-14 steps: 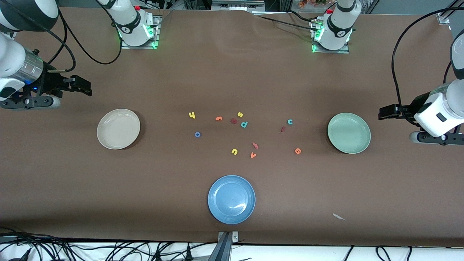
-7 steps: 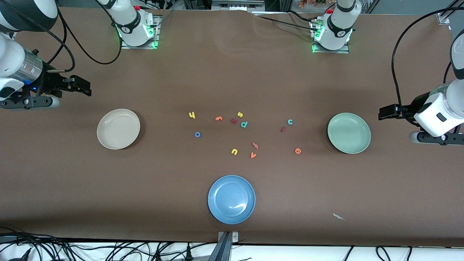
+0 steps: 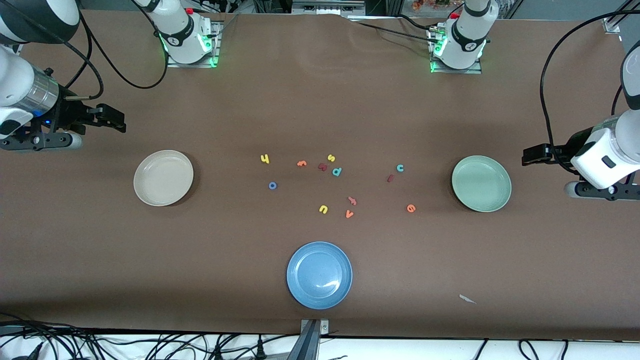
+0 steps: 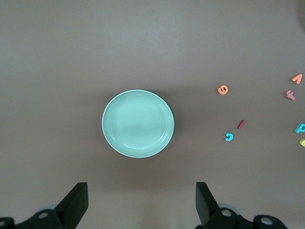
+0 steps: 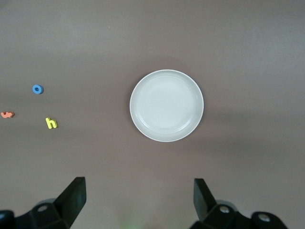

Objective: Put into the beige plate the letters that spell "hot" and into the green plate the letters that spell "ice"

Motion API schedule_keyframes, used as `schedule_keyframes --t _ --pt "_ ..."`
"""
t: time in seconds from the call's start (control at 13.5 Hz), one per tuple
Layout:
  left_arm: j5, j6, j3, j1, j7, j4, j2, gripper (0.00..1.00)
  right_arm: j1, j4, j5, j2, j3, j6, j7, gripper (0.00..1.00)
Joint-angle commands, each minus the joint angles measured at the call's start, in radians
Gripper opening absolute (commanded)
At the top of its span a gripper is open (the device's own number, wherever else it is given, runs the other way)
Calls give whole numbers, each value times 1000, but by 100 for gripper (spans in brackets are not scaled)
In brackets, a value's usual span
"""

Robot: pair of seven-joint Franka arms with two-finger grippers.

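Listing your stock before any pick: no letter is plated yet, so the first step is not begun.

- Round cream-beige plate (image 3: 163,178), mid-left of the front frame, empty.
- Round mint-green plate (image 3: 481,183), mid-right, empty.
- Foam letters at centre frame: yellow h (image 3: 265,159), blue ring o (image 3: 272,185), orange t (image 3: 301,163); teal c (image 3: 400,168), dark red bar i (image 3: 390,178), orange e (image 3: 411,208).
- Right pincer (image 3: 111,119), upper left of the frame, jaws wide, holding nothing.
- Left pincer (image 3: 533,154), right edge, jaws wide, holding nothing.

Next move, in my judgement: you send the right pincer to the h or o, lower it squarely, and pinch lightly.
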Motion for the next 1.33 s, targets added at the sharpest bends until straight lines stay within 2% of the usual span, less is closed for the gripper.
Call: schedule_keyframes --t 0.0,1.26 --pt "-34 -5 8 -2 22 -14 -10 99 -3 -5 13 -9 0 -9 7 100" --pt "-34 -12 8 -4 8 -14 -7 100 -3 -3 13 -9 4 -6 9 100"
